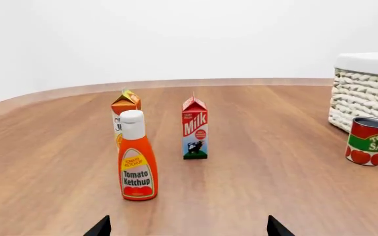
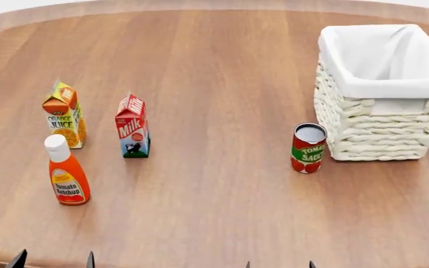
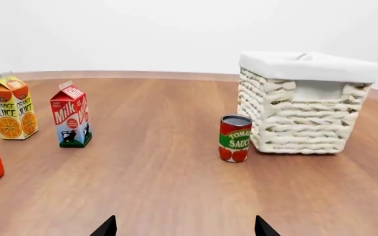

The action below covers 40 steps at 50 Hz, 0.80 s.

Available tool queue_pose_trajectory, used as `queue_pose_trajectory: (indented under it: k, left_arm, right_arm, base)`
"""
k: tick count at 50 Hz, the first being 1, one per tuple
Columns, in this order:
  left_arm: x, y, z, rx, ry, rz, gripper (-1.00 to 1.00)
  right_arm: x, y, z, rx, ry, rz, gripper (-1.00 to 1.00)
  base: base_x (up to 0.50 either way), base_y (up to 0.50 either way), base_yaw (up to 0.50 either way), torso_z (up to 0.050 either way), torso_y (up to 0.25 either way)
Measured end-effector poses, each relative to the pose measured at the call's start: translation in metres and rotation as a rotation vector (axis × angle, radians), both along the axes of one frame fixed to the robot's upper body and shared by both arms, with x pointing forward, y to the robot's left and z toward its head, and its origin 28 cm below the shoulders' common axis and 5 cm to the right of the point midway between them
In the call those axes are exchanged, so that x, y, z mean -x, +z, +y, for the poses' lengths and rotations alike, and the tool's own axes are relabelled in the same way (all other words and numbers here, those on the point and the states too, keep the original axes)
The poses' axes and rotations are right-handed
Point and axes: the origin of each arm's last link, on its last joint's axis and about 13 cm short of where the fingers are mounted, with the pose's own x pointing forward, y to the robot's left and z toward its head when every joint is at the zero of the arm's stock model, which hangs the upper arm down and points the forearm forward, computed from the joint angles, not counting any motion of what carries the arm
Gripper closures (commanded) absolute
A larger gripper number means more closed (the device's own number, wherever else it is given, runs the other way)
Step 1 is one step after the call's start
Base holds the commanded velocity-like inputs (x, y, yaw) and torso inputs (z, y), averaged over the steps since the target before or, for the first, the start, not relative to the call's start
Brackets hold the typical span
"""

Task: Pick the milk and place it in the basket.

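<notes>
— Where is the milk [image 2: 132,127] found?

— It is seen upright on the wooden table [image 2: 214,84], beside the orange juice carton [image 2: 65,114] and behind the ketchup bottle [image 2: 65,172], well apart from the basket [image 2: 382,95] (a tomato sauce can [image 2: 308,148] stands just beside that).

— And the grippers?

— Both the left gripper [image 2: 53,260] and the right gripper [image 2: 280,264] are held apart at the near edge, nothing being gripped.

Milk [image 1: 195,129] upright behind ketchup bottle [image 1: 137,158]; juice carton [image 1: 124,114] behind bottle; basket [image 1: 367,94], can [image 1: 367,140] well apart.
</notes>
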Motion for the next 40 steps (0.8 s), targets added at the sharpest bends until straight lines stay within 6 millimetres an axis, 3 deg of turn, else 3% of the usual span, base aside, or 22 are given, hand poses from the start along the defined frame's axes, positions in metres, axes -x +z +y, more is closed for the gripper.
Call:
queue_pose_trajectory:
  k: [7, 12, 29, 40]
  left_arm:
    - [-0.001, 0.003, 0.000, -0.001, 0.003, 0.001, -1.00]
    - [-0.005, 0.020, -0.002, -0.007, 0.003, -0.002, -1.00]
    - [-0.033, 0.124, -0.002, 0.029, -0.006, -0.095, -1.00]
    - [-0.034, 0.153, -0.002, 0.036, -0.008, -0.142, -1.00]
  right_arm:
    - [-0.001, 0.002, 0.000, 0.000, -0.004, 0.006, -1.00]
    - [-0.003, 0.016, -0.002, 0.008, -0.010, -0.001, -1.00]
    - [-0.019, 0.121, -0.015, 0.052, -0.008, -0.087, -1.00]
    - [-0.015, 0.153, -0.018, 0.081, 0.010, -0.125, -1.00]
  base:
    - [0.00, 0.00, 0.00, 0.000, 0.000]
    - [0.00, 0.00, 0.00, 0.000, 0.000]
    - [0.00, 0.00, 0.00, 0.000, 0.000]
    - [0.50, 0.00, 0.00, 0.000, 0.000]
